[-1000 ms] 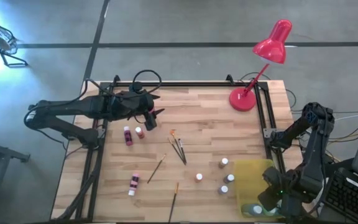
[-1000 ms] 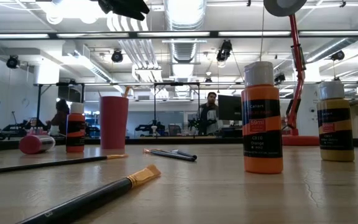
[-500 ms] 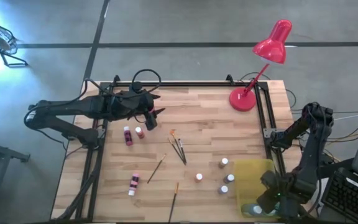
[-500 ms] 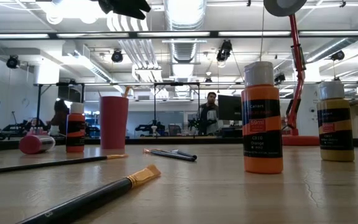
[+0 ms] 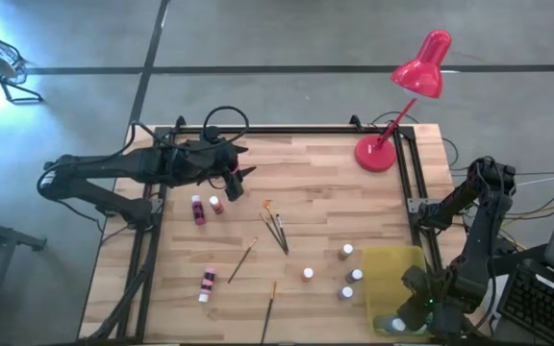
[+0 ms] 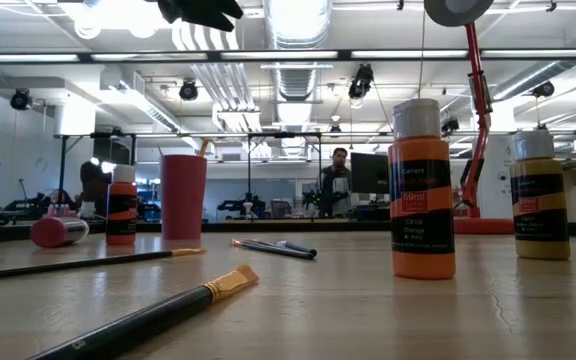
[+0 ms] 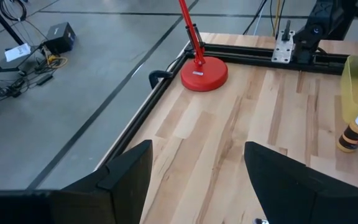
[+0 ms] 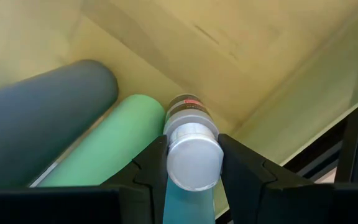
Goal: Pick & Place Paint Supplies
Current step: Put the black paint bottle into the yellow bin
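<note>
We find the right pincer (image 8: 193, 163) closed on a small white-capped paint bottle (image 8: 191, 140), its two fingers pressing the cap from either side, low inside the yellow tray (image 5: 392, 279) at the desk's right front corner. Just beside the held bottle, inside the tray, lie a larger green bottle (image 8: 104, 143) and a larger blue bottle (image 8: 42, 112), side by side and touching.

The left pincer (image 5: 234, 181) hangs above the desk's (image 5: 306, 183) far left part, open and holding nothing.

Remaining supplies lie loose on the desk: two small bottles (image 5: 205, 207) just below the left pincer, one small bottle lying flat (image 5: 206, 284) near the front left, three upright small bottles (image 5: 346, 252) just beside the tray, a group of paintbrushes (image 5: 275, 229) in the middle, and two single brushes (image 5: 242, 259) toward the front. The red lamp (image 5: 407, 96) stands at the far right corner.

In our judgement the small bottles are light, stiff plastic with smooth sides; a hold across the cap or neck should be secure, though a standing bottle could tip if nudged. The brushes are thin and light, lie flat, and would best be pinched across the handle at mid-length, where a shallow grip may slip.
</note>
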Robot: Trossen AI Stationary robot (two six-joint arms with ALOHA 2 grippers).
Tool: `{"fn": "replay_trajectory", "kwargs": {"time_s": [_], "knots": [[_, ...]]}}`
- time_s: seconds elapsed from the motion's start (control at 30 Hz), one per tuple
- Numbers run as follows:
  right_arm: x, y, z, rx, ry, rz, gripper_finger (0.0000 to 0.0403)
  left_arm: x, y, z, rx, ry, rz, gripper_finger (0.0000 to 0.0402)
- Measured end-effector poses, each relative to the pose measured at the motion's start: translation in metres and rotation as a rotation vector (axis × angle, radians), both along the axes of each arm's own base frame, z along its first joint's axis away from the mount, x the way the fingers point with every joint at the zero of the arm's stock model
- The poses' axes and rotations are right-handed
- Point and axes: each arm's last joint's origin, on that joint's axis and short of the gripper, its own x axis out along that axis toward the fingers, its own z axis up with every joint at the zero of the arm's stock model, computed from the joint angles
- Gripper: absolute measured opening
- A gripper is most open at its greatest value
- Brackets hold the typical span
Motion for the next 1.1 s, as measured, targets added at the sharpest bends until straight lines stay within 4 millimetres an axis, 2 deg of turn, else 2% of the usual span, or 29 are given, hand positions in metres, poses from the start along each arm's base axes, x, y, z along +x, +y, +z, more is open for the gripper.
{"fn": "replay_trajectory", "kwargs": {"time_s": [0.13,0.3,0.43,0.57,0.87,1.1], "knots": [[0.000,0.001,0.002,0.004,0.001,0.000,0.0115,0.000,0.000,0.000,-0.002,-0.001,0.001,0.0259],[0.001,0.002,0.001,0.010,-0.003,-0.004,0.0178,0.000,0.000,0.000,-0.002,-0.001,0.001,0.0259],[0.001,0.002,0.001,0.009,-0.004,-0.004,0.0197,0.000,0.000,0.000,-0.002,-0.001,0.001,0.0259],[0.001,0.002,0.001,0.006,-0.002,-0.004,0.0190,0.000,0.000,0.000,-0.001,0.000,0.001,0.0259],[0.000,0.002,0.002,0.012,0.009,-0.001,0.0146,0.000,0.000,0.000,-0.001,0.000,0.001,0.0259],[0.001,0.006,0.018,0.024,0.007,0.028,0.0127,0.000,0.000,0.000,-0.001,0.000,0.001,0.0259]]}}
